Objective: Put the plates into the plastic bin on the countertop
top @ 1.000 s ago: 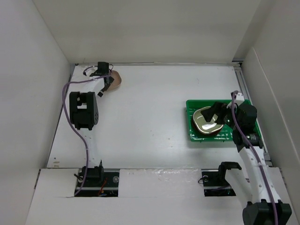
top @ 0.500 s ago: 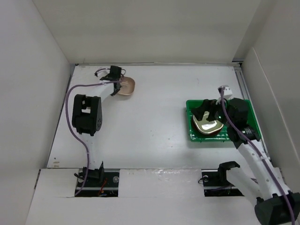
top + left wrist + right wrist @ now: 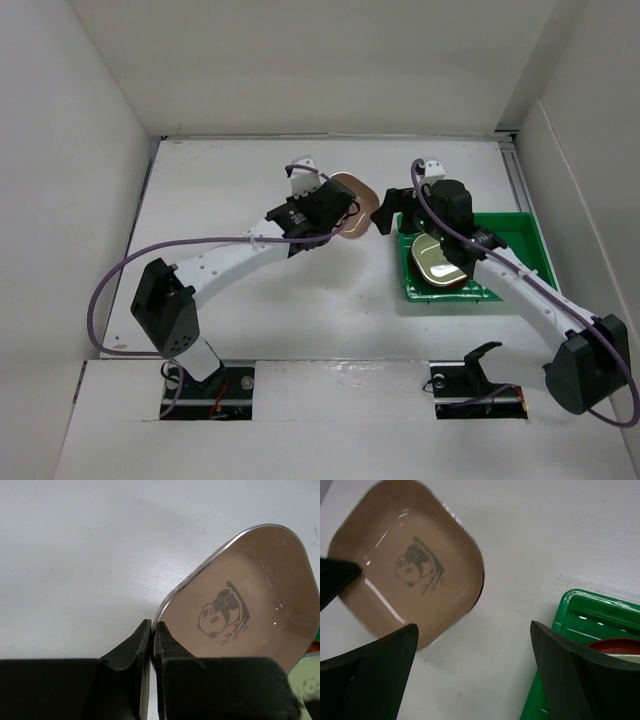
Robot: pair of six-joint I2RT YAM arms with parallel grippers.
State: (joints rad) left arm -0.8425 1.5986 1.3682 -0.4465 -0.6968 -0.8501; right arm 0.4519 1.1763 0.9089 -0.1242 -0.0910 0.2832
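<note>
A tan-pink rounded-square plate (image 3: 354, 198) with a panda print hangs above the countertop (image 3: 250, 290), just left of the green plastic bin (image 3: 522, 224). My left gripper (image 3: 338, 216) is shut on its near rim; in the left wrist view the fingers (image 3: 152, 627) pinch the edge of the plate (image 3: 245, 605). My right gripper (image 3: 388, 212) stands open beside the plate, between it and the bin. In the right wrist view nothing sits between its fingertips (image 3: 475, 630), with the plate (image 3: 405, 575) at upper left and the bin's corner (image 3: 570, 605) at right. Stacked plates (image 3: 440, 258) lie in the bin.
White walls close in the countertop at the back and on both sides. A red plate's rim (image 3: 615, 644) shows inside the bin. Both arms reach towards the middle, their wrists close together. A purple cable loops off the left arm (image 3: 110, 290).
My left gripper shut on the tan-pink plate at the far left corner and carried it right, close to the bin. My right gripper moved from over the bin to its left edge, staying open.
</note>
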